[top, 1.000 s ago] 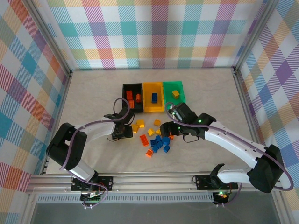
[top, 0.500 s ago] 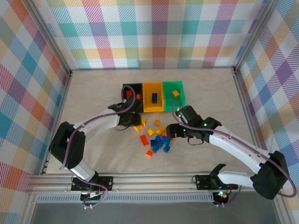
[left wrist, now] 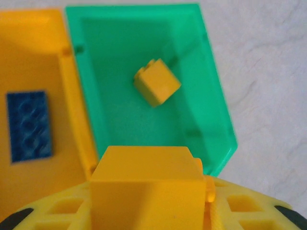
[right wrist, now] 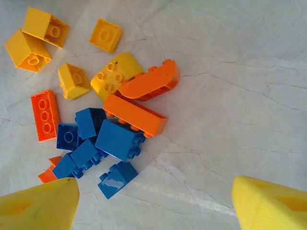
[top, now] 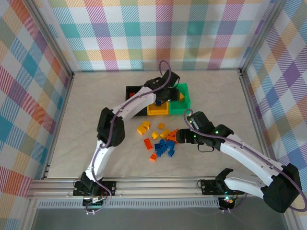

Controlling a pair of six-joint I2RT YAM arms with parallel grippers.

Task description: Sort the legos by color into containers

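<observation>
Plaid walls [top: 153, 33] are enclosing a pale marbled surface [top: 216, 96] seen from above; loose legos [top: 163, 141] are lying near the black bin [top: 129, 89], yellow bin [top: 158, 111] and green bin [top: 184, 103]. At the left wrist, left jaws are gripping a yellow brick [left wrist: 146, 187] over the green bin's near rim. At the right wrist, right jaws are hanging wide over the legos

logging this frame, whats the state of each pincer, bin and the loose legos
left pincer, shut on a yellow lego near the green bin
right pincer, open, empty, above the loose legos
green bin, holds another yellow lego
yellow bin, holds one blue lego
black bin, partly covered by the left arm
loose legos, unsorted on the table
</observation>
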